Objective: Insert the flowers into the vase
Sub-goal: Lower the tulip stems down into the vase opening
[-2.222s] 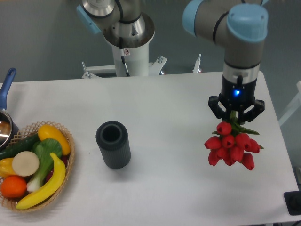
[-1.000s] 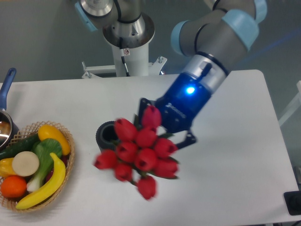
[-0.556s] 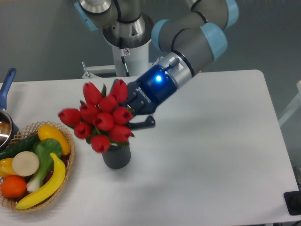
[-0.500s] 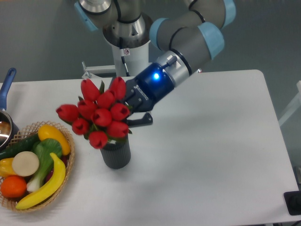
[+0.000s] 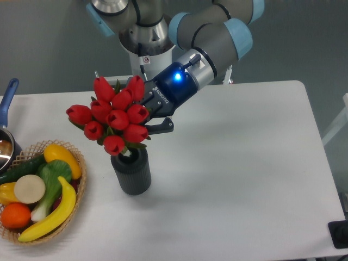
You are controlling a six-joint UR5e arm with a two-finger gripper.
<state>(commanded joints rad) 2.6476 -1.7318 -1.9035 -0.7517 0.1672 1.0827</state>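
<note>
Table [image 5: 244,179]: white, carrying everything below.

Arm [image 5: 209,38]: grey with pale blue caps, reaching down and to the left from the top of the frame. A blue light is glowing on its wrist.

Basket [image 5: 76,182]: wicker, sitting at the table's left edge, partly cut off by the frame. It is holding toy produce: a banana [image 5: 51,213], a yellow pepper [image 5: 61,157], a green leafy piece, a pale round one and an orange one.

Flowers [image 5: 111,120]: red tulip bunch, tilting up and to the left, heads leaning away from the arm. The bunch is hanging directly above the vase mouth, the lowest bud just over the rim. Green stem ends are pointing down toward the opening; cannot tell whether they are inside it yet.

Vase [image 5: 131,173]: dark grey, ribbed, standing upright on the table just right of the basket, apart from it.

Gripper [image 5: 148,120]: black, sitting at the right side of the bunch, fingers clamping the stems. One finger [image 5: 161,128] is showing to the right of the buds; the other is mostly hidden behind them.

Pan [image 5: 6,133]: at the far left edge, only a blue handle and a bit of the rim showing.
</note>
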